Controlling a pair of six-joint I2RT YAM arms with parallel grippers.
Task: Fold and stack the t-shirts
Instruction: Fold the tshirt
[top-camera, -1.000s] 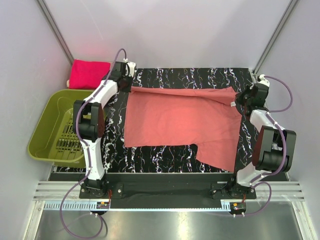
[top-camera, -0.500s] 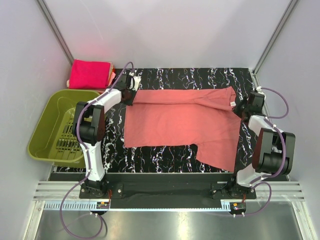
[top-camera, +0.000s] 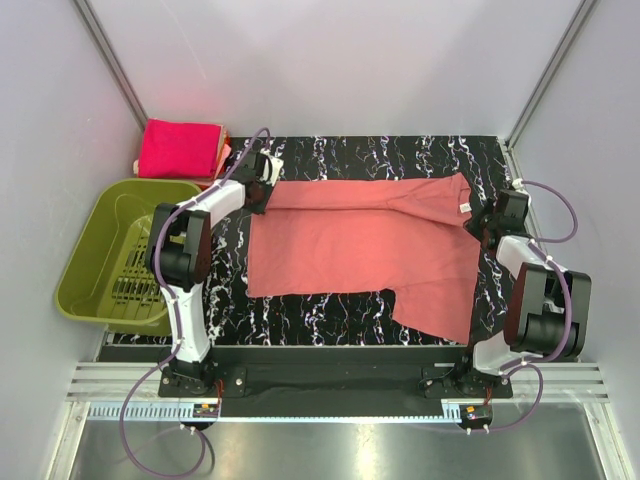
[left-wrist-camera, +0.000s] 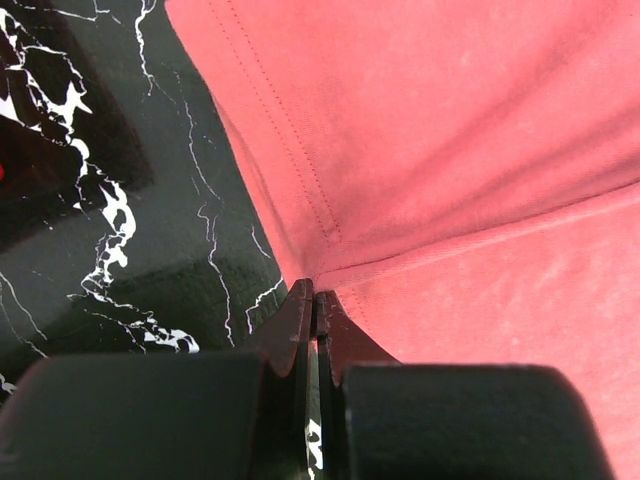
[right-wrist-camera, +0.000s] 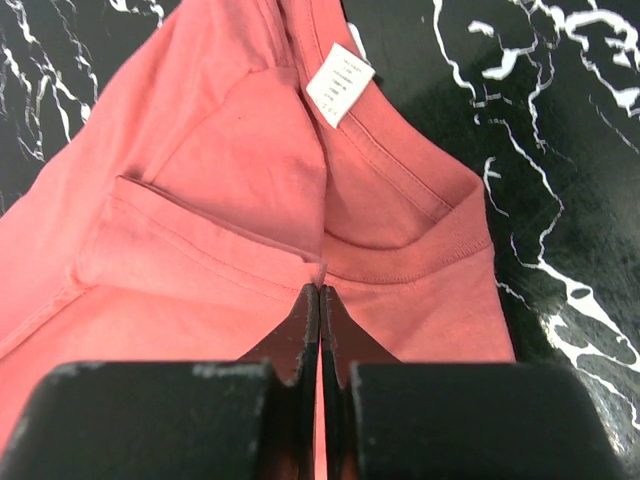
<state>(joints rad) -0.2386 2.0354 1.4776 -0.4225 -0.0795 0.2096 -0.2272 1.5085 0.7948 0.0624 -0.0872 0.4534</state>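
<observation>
**salmon t-shirt (top-camera: 360, 245): pinched at both far corners, limp cloth**

Location: spread flat across the black marble table (top-camera: 400, 152). The far edge looks doubled over, and one flap runs down toward the near-right corner.

left tool (top-camera: 265, 192): jaws closed on a pinch of cloth at the far-left corner. In the wrist view the hem stitching and the fold line converge right into the tips.

right tool (top-camera: 485, 218): jaws also closed, gripping at the shoulder just beside the collar (right-wrist-camera: 405, 165). The white label (right-wrist-camera: 340, 85) is turned out.

Handling, my read:
- Thin jersey, light and fully limp, with no stiffness to carry a crease on its own.
- It will drape and drag on the table, so lift before translating or the lower layer creeps.
- Not fragile, and unlikely to slip from a closed pinch.
- Best holds are hem, seam or collar rib. They're thicker than a single layer and less likely to pull out.
- It needs both ends moved level and together, or the fold skews.

The folded magenta t-shirt (top-camera: 178, 148) sits off the black surface at far left, beyond the olive basket (top-camera: 100, 250) and well apart from the salmon one.
</observation>
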